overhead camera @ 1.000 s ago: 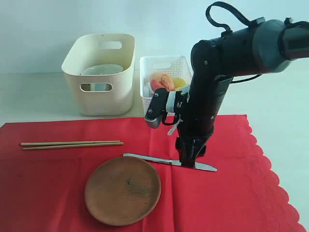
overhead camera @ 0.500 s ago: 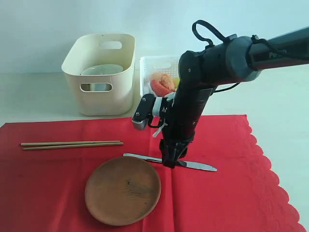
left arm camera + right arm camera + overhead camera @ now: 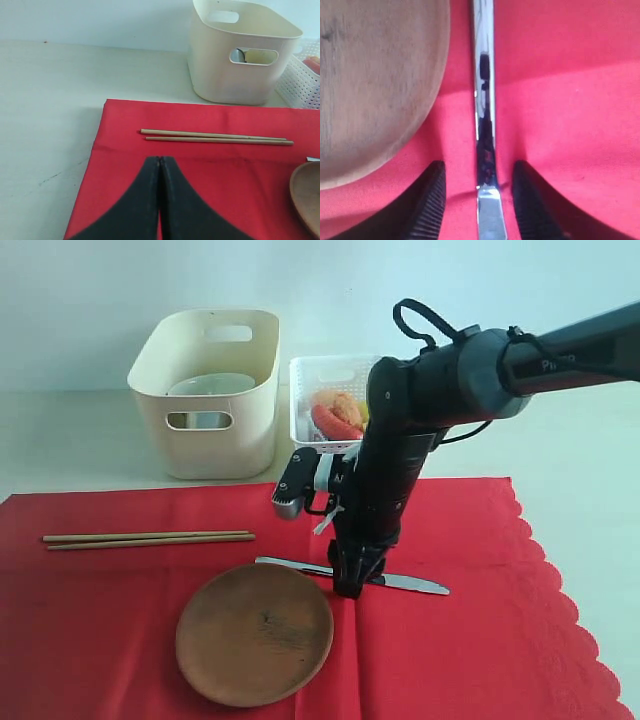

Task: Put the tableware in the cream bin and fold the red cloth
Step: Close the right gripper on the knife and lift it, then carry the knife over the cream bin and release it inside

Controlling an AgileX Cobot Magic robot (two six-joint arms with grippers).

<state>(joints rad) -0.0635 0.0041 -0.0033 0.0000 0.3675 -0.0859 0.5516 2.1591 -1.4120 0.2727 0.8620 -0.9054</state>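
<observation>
A silver knife (image 3: 412, 585) lies on the red cloth (image 3: 480, 640), just right of the round brown plate (image 3: 255, 632). My right gripper (image 3: 348, 584) is down at the cloth and open. Its fingers straddle the knife (image 3: 484, 100) with a gap on each side, the plate (image 3: 375, 85) close by. A pair of wooden chopsticks (image 3: 148, 538) lies farther left. My left gripper (image 3: 160, 160) is shut and empty, held up well short of the chopsticks (image 3: 215, 137). The cream bin (image 3: 205, 440) stands behind the cloth with a pale bowl (image 3: 212, 386) inside.
A white lattice basket (image 3: 340, 370) holding foods (image 3: 335, 412) stands right of the cream bin, just behind my right arm. The cloth's scalloped edge (image 3: 560, 590) runs down the right side, with bare pale table beyond it.
My right gripper has slid left along the knife, from over the blade towards the plate's edge. The left gripper, chopsticks and plate have not moved.
</observation>
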